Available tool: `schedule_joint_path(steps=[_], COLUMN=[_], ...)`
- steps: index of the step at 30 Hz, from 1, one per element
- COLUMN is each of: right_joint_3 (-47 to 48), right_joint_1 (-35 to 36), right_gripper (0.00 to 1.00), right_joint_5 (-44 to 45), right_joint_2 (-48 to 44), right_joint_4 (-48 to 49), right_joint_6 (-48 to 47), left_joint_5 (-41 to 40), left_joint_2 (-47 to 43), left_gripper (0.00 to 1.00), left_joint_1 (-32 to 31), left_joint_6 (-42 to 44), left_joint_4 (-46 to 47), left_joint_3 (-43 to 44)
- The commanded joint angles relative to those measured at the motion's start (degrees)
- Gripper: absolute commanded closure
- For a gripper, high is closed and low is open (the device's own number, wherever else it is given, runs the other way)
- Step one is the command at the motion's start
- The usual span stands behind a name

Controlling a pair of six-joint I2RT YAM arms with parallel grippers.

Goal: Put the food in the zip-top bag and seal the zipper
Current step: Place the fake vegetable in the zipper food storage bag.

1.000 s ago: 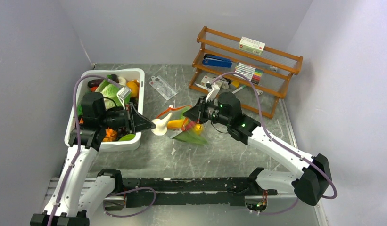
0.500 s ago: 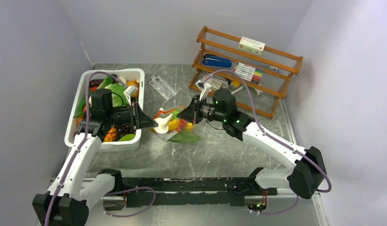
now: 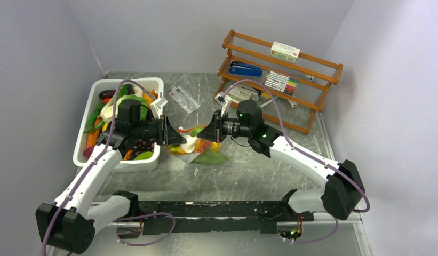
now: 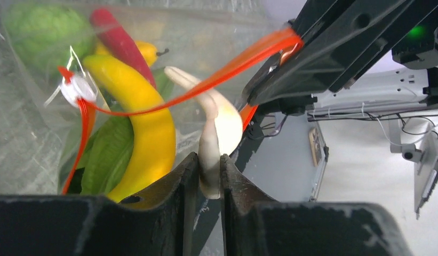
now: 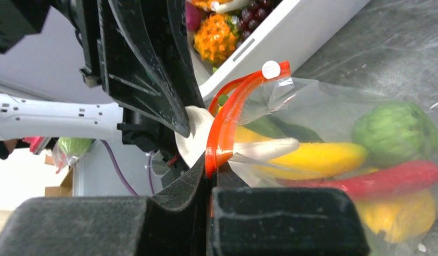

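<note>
The clear zip-top bag (image 3: pixel 206 156) lies mid-table, its mouth lifted. Inside it are a light-green round fruit (image 5: pixel 395 130), a yellow banana-like piece (image 4: pixel 142 122), a red chili (image 5: pixel 392 178), a yellow-orange fruit (image 5: pixel 400 216) and a green leaf (image 4: pixel 102 157). My right gripper (image 5: pixel 212 168) is shut on the red-orange zipper (image 5: pixel 227 117) and holds the mouth edge up; the white slider (image 5: pixel 270 68) sits at the strip's far end. My left gripper (image 4: pixel 208 160) is part open around a cream-white toy piece (image 4: pixel 216 122) at the bag's mouth. Both grippers meet over the bag in the top view: left (image 3: pixel 179 141), right (image 3: pixel 206 136).
A white bin (image 3: pixel 152 85) of toy produce stands at the left, close behind my left arm. A small clear packet (image 3: pixel 184 98) lies behind the bag. A wooden rack (image 3: pixel 280 74) with stationery stands at the back right.
My left gripper has moved right from the bin side, carrying the white piece to the bag's mouth. My right gripper has shifted left with the zipper edge held up.
</note>
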Motion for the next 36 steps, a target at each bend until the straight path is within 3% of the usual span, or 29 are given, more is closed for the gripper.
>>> schedule_joint_path(steps=[1,8,12,16,24,33,36], right_joint_3=[2.53,3.02,2.62,2.84,1.39,1.16,-0.56], right_joint_1=[-0.02,-0.04,-0.04,0.0,-0.09,-0.21,-0.34], right_gripper=[1.0,1.0,1.0,1.0,1.0,1.0,1.0], right_joint_5=[-4.52,-7.21,-7.24,-8.05,-4.61,-3.71,0.94], right_joint_2=[1.11,1.59,2.0,3.05,0.98,-0.02,-2.27], right_joint_4=[1.19,2.9,4.8,5.81,3.54,3.29,3.87], right_joint_6=[-2.97,-1.91,-0.66,0.42,-1.65,-1.7,-1.04], left_joint_5=[-4.82,-7.26,-7.58,-10.12,-15.86,-18.7,-22.33], left_joint_2=[0.01,0.79,2.83,3.85,-0.01,-1.9,-4.35], left_gripper=[0.82,0.93,0.93,0.82,0.51,0.47,0.46], left_joint_1=[-0.85,-2.58,-5.29,-7.97,-8.14,-8.16,-8.16], left_joint_6=[-0.57,-4.09,-4.57,-4.57,-2.85,-1.75,-0.99], left_joint_4=[4.45,10.18,11.36,11.66,7.63,3.86,1.83], left_joint_3=[0.44,-2.56,-2.39,-1.75,1.26,4.45,6.43])
